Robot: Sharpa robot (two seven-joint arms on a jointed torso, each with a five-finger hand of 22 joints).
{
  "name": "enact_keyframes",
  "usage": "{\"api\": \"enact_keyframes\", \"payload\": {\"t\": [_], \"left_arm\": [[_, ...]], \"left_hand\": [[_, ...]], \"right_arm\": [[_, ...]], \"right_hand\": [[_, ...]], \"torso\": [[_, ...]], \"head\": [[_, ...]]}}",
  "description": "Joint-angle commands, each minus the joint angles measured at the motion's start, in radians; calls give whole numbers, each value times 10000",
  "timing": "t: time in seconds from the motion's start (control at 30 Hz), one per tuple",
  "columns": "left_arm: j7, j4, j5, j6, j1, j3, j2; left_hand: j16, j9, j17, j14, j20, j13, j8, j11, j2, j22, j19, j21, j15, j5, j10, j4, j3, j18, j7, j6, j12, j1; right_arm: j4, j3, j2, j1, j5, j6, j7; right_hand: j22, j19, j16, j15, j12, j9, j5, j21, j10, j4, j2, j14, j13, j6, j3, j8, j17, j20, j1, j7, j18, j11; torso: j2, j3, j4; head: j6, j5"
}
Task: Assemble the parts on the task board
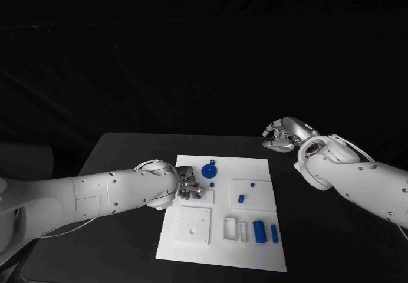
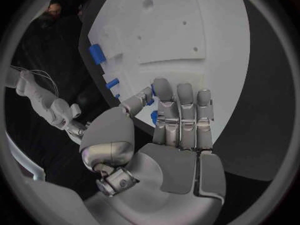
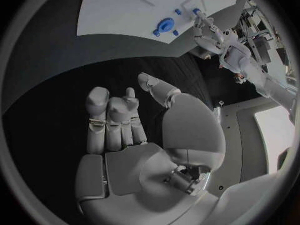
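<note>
Currently at board's left edge: left hand point(image 1: 188, 187), fingers point(image 2: 178, 116) down on the board point(image 1: 255, 253), slightly open round a small blue part point(image 2: 154, 117) between thumb and fingers. Same hand seen from right wrist view point(image 3: 209, 32), fingertips touching the board point(image 3: 112, 15) beside a blue peg point(image 3: 196, 11).

Just beyond the left hand, toward the board's far edge: round blue disc point(image 1: 209, 172) lying flat, small blue peg point(image 1: 211, 161) next to it. Same disc in right wrist view point(image 3: 165, 24).

Board's right side: raised white square point(image 1: 253, 194) carrying two small blue pegs point(image 1: 242, 198), one nearer the far corner point(image 1: 251, 186).

Board near side, left to right: white square plate point(image 1: 193, 225) with holes, white open frame point(image 1: 230, 229), thick blue cylinder point(image 1: 260, 232), thinner blue pin point(image 1: 275, 233). Cylinder and pin lying side by side, near each other, parallel.

From left wrist view: blue parts at the left of the view, larger point(image 2: 95, 53) and smaller point(image 2: 112, 83).

Right of the board, off it, over black table point(image 1: 127, 147): right hand point(image 1: 282, 134), raised, well apart from every part. Fingers point(image 3: 99, 116) curled loosely, spread from thumb, nothing held point(image 3: 134, 135).
</note>
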Motion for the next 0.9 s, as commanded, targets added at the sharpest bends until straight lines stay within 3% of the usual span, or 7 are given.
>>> {"api": "enact_keyframes", "payload": {"t": [0.03,0.43,0.6,0.7,0.9], "left_arm": [[72,41,23,198,-49,-17,53],[52,36,23,150,-49,-16,-13],[59,104,35,150,-49,-12,-129],[-5,276,135,238,-47,-8,-249],[-87,675,186,486,9,132,-535]], "left_hand": [[94,77,-33,-107,-849,-1,-23,-2,92,62,-41,68,7,-11,-3,-242,-1123,-64,-141,-43,59,-354],[114,115,-95,-142,-879,-24,-71,-5,-35,-2,-48,41,-13,-26,-25,-154,-1442,-69,-141,-60,49,-334],[112,124,-125,-169,-885,-41,-102,-1,-196,-27,-53,30,-17,-28,-49,-61,-1503,-74,-133,-82,32,-343],[34,101,-190,-302,-866,-104,-220,21,-431,-59,-125,-16,9,-29,-215,67,-1513,-76,-69,-236,-82,-346],[-203,6,-350,-723,-697,-274,-602,102,-645,-103,-460,-159,180,-26,-760,184,-1474,-76,186,-790,-401,-181]], "right_arm": [[1,5,11,1,-2,121,75],[-4,5,-2,1,13,113,82],[-4,6,-25,0,32,87,92],[-10,6,-30,0,33,71,98],[-63,6,-37,-1,45,58,105]], "right_hand": [[12,-7,-51,-11,34,-7,52,-46,17,-14,55,71,-14,21,15,-17,11,-48,63,81,685,-65],[13,-7,-55,-11,35,-8,57,-48,13,-13,51,70,-19,18,7,-19,13,-48,53,82,685,-64],[13,-7,-56,-11,36,-8,58,-49,12,-11,51,69,-21,17,4,-20,14,-48,48,82,685,-63],[14,-6,-57,-10,37,-9,59,-50,11,-8,51,69,-22,15,0,-21,15,-48,43,83,685,-63],[14,-6,-58,-10,38,-10,62,-51,10,-3,50,69,-25,11,-6,-24,16,-48,33,84,685,-62]], "torso": [[1,-1,0],[-1,-4,-1],[0,-4,-5],[-2,-4,-3],[-13,-8,11]], "head": [[8,-1],[12,-4],[31,-1],[49,1],[103,9]]}}
